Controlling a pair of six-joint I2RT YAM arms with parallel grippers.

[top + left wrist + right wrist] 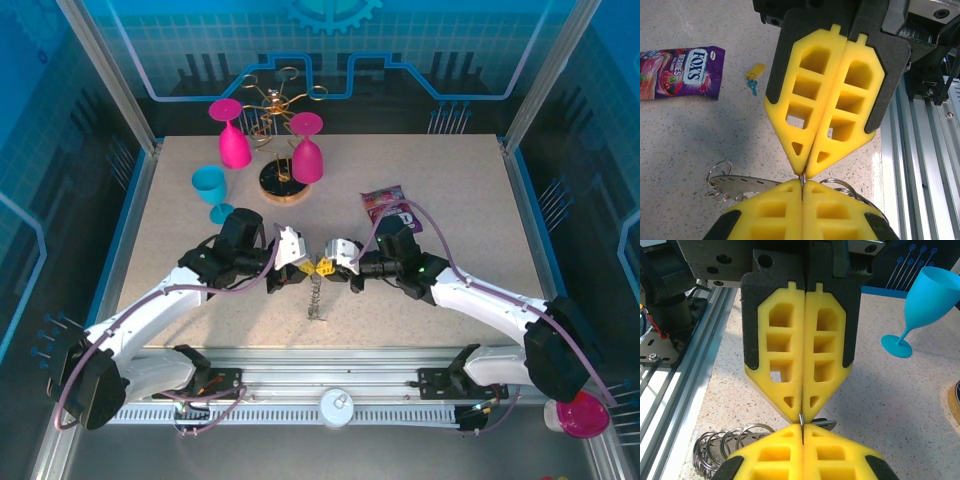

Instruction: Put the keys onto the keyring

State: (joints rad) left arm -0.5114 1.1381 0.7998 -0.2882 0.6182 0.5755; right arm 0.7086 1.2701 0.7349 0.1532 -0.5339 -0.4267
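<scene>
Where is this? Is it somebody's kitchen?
Probably not: it looks like a robot test booth. Two white robot arms are bolted to a metal rail, blue printed walls fence the table, and plastic goblets and a sweets bag sit like practice props.

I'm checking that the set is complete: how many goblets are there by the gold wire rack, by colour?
Pink plastic goblets: 2
Blue plastic goblet: 1
Total: 3
</scene>
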